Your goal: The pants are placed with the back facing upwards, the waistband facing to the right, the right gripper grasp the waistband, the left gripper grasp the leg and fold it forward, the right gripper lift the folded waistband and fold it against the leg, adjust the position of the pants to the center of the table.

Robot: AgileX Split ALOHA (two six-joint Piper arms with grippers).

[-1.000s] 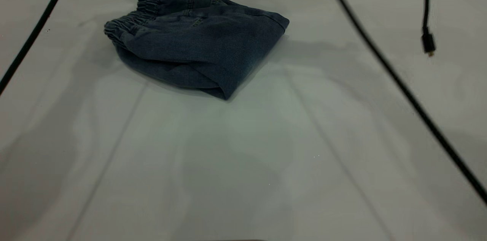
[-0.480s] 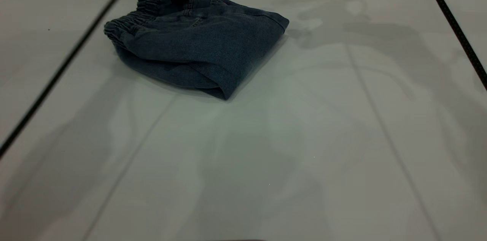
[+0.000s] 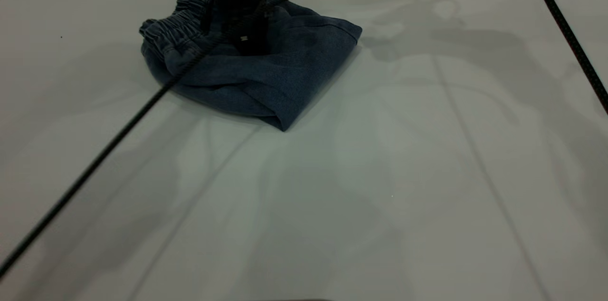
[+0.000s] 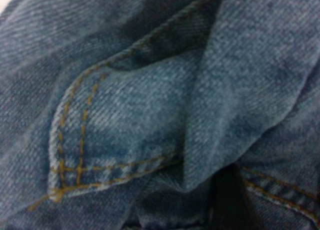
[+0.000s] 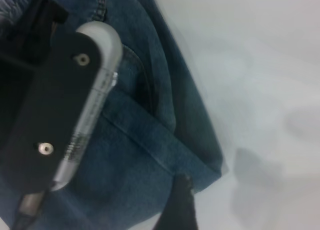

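Observation:
The blue denim pants [image 3: 285, 68] lie folded into a compact bundle at the far left-middle of the table [image 3: 380, 173]. The gathered waistband [image 3: 166, 30] is at the bundle's left end. My left gripper [image 3: 251, 44] comes down from above onto the top of the bundle just right of the waistband and is shut on puckered denim. Its wrist view is filled with denim [image 4: 130, 110] and orange pocket stitching. The right gripper [image 5: 177, 202] hovers over the bundle's hemmed corner [image 5: 150, 150], with the left gripper [image 5: 55, 105] beyond it. The printed leg is hidden.
A thin black cable [image 3: 95, 163] runs from the left gripper diagonally across the table to the near left edge. Another black cable [image 3: 570, 40] crosses the far right corner. Bare white tabletop spreads in front of and to the right of the pants.
The left gripper has come down from the far edge onto the pants. The bundle has shifted slightly to the right and toward the front, and the waistband has bunched up.

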